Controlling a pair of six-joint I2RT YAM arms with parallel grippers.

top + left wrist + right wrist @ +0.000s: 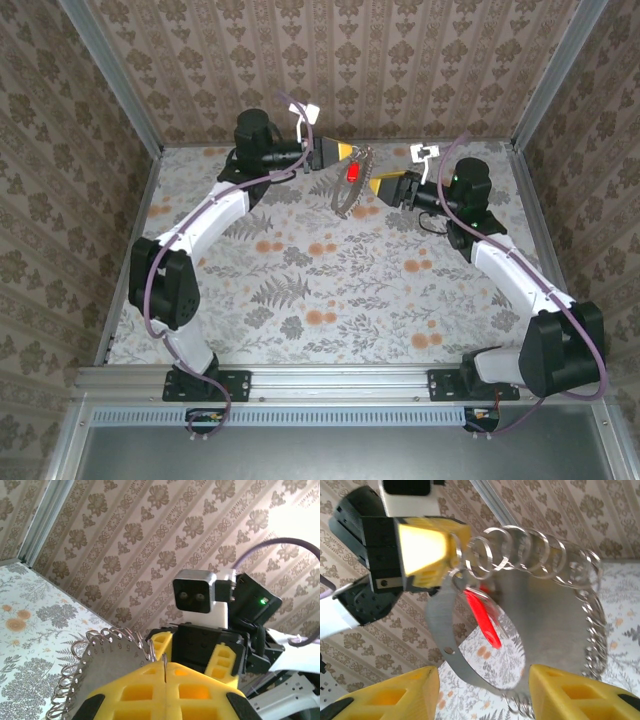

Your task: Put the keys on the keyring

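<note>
The keyring (345, 195) was held up in the air above the far middle of the table (300, 290), not touching it. It was a thin grey band bent into a wide loop, with a row of small silvery rings along its outer edge. The key (353, 174), tiny against the loop, hung inside the opening with its bright red head pointing down. In the right wrist view its upper end sat close under the fingers that held the ring. Whether it was really threaded on the ring, I could not tell.

The left gripper (348, 153) came from the left side, and its yellow fingers (145, 690) were pressed together on the top edge of the keyring, pinching it. The right gripper (380, 186) stood just beside the loop on the right side. Its fingers (390, 695) were spread apart and faced the loop, gripping nothing.

Patterned walls (350, 60) closed the table in on three sides.
</note>
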